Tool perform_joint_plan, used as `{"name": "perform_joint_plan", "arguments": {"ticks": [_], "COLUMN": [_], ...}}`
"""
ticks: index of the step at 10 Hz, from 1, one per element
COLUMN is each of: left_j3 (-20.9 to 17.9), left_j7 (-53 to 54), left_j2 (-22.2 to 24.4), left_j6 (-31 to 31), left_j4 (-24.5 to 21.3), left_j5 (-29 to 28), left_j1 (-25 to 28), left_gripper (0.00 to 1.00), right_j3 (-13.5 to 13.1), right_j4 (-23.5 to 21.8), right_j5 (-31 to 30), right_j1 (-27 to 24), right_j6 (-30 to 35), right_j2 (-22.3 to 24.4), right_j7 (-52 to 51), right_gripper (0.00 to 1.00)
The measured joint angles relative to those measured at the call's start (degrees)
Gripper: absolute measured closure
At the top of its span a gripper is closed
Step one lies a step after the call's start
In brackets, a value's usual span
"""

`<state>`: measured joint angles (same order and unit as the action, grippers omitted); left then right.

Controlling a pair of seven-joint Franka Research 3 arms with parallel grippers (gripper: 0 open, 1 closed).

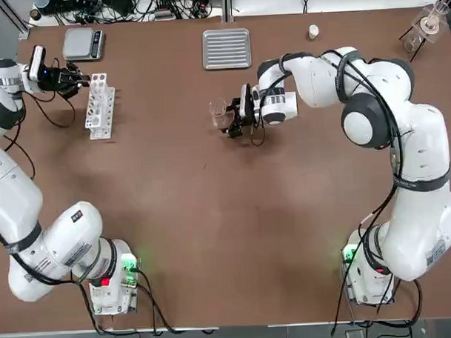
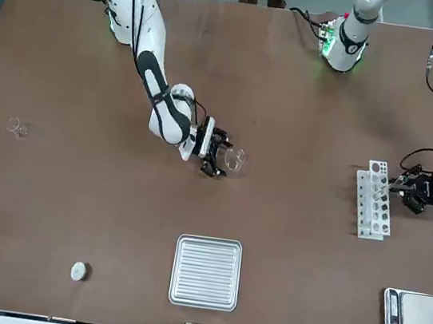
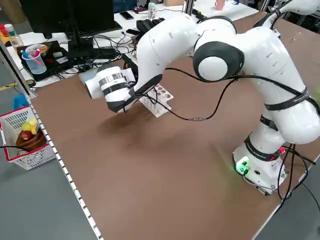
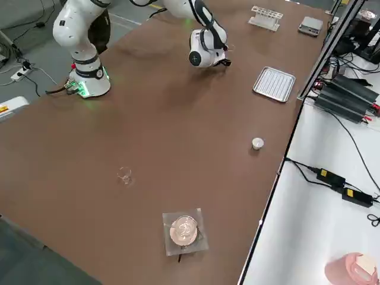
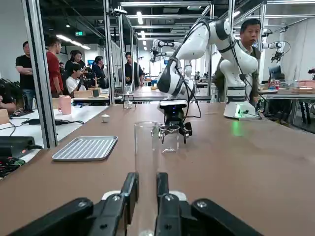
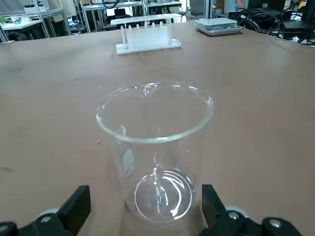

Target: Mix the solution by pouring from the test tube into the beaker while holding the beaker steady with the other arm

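Currently the clear glass beaker with a round open rim [image 6: 156, 140] stands upright on the brown table [image 1: 212, 214], directly before the right gripper [image 6: 146, 196], whose black fingers are spread wide to either side of its lower part. Well apart from it, the left gripper [image 5: 147, 182] pinches a slender clear glass test tube [image 5: 146, 162] upright, just beside the white perforated rack [image 1: 99, 107]. Off to one side of the beaker lies a ribbed silver rectangular tray [image 1: 226, 49]; a grey, flat-topped scale [image 1: 83, 44] sits beyond the rack.
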<state>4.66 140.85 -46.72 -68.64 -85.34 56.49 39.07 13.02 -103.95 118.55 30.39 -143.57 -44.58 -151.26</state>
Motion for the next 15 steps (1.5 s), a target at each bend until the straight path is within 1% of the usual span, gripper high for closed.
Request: {"name": "perform_joint_plan", "arguments": {"ticks": [3,8,10,12,15], "left_j3": [-0.01,0.00,0.02,0.12,0.25], "left_j7": [-0.52,-1.83,-3.99,-7.59,-12.63], "left_j2": [1.48,2.48,5.05,7.99,10.87], "left_j6": [1.31,2.28,2.35,2.21,0.42], "left_j4": [-0.01,-0.09,-0.11,-0.26,-0.89], "left_j5": [0.00,0.00,-0.02,-1.25,-1.87], "left_j1": [0.02,0.02,-0.05,-0.47,-4.75], "left_gripper": [0.79,0.79,0.79,0.79,0.79], "right_j3": [-0.05,-0.52,-0.69,-0.81,-0.96], "right_j4": [0.91,1.54,2.30,2.78,2.90], "right_j5": [1.17,2.32,2.97,3.22,3.70], "right_j1": [0.42,1.08,1.49,1.84,2.16], "right_j6": [0.00,-0.07,-0.07,-0.07,-0.07], "right_j2": [-0.65,-1.49,-2.21,-2.53,-2.54], "right_j7": [-0.17,-0.26,-0.32,-0.33,-0.33], "right_gripper": [0.00,0.00,0.00,0.00,0.00]}}
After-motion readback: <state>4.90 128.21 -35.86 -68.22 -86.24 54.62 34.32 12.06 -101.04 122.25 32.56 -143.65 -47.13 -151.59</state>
